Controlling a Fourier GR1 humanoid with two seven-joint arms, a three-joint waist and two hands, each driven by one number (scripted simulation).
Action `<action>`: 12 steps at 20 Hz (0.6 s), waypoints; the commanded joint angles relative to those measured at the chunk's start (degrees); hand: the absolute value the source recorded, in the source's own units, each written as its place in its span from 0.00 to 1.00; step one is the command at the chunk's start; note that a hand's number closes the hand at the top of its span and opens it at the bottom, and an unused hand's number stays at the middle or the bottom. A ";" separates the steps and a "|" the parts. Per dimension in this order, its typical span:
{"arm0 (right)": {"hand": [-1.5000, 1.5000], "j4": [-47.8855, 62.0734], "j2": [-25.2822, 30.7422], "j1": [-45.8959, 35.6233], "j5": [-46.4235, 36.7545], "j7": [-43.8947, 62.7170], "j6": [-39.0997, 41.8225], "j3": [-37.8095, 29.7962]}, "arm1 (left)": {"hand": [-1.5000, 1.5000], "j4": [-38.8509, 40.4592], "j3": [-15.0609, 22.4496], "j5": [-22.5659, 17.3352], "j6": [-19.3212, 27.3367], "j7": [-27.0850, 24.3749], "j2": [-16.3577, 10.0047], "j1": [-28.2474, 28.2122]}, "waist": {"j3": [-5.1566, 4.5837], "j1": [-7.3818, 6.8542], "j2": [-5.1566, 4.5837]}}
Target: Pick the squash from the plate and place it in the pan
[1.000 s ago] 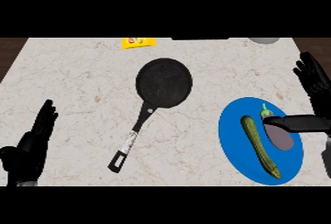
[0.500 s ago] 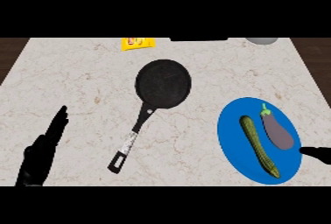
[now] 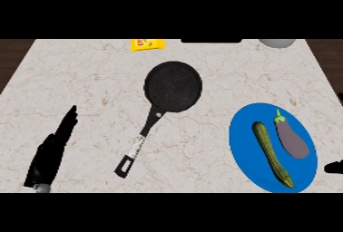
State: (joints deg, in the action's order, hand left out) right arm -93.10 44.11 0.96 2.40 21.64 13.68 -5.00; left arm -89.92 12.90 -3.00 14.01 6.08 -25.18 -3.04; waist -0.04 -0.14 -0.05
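Squash (image 3: 272, 154): long and green. It lies lengthwise on the left half of the plate, its far end toward the plate's far left rim and its near end close to the plate's near rim. Nothing touches it.
Plate (image 3: 244, 136): blue and round, on the right side of the counter (image 3: 80, 81), well apart from the pan.
Eggplant (image 3: 294, 140): purple with a green stem pointing away. It shares the plate and lies just beside the squash on its right. I cannot tell whether the two touch.
Pan (image 3: 173, 86): black and round with nothing in it, at the middle of the counter, up and to the left of the plate.
Handle (image 3: 137, 147): runs from the pan toward the near left. It lies between the left hand and the plate.
Left hand (image 3: 47, 156): low at the left, released, seen edge-on with straight fingers pointing away. It holds nothing and is well apart from the pan.
Right hand (image 3: 333, 168): only a small dark piece shows at the right edge, just beside the plate's rim. I cannot tell whether it is released or clenched.
Way between plate and pan: bare counter top.
Far edge: a yellow packet (image 3: 147, 44), a black strip (image 3: 211, 41) and a grey round thing (image 3: 278, 42), all well away from the plate and hands.
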 commanded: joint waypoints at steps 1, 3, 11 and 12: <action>0.00 1.04 -0.29 -7.97 0.76 7.34 5.26 4.58 | 0.50 -0.58 -1.01 -0.50 -1.72 2.19 -0.09 2.01 | 0.02 -0.80 -0.09; 0.00 -4.03 0.79 -7.37 2.13 11.75 8.11 4.67 | 0.50 -2.18 -1.13 -0.08 -2.06 1.48 -0.27 -0.47 | 0.00 -0.36 0.09; 0.00 -0.61 -5.54 -17.57 0.70 26.61 11.83 11.48 | 0.50 -1.42 -2.93 0.92 -3.34 3.27 1.37 1.71 | 0.02 -0.40 0.03; 0.00 -1.71 -6.48 -17.20 0.70 28.19 12.26 12.11 | 0.50 -2.97 -1.72 2.68 -2.12 1.99 2.17 -1.52 | 0.02 -0.41 0.09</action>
State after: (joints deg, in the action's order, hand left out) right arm -93.95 40.24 -13.73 3.16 43.54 23.87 4.04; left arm -90.62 11.06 -1.63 11.48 6.89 -23.68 -3.43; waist -0.04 -0.60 -0.03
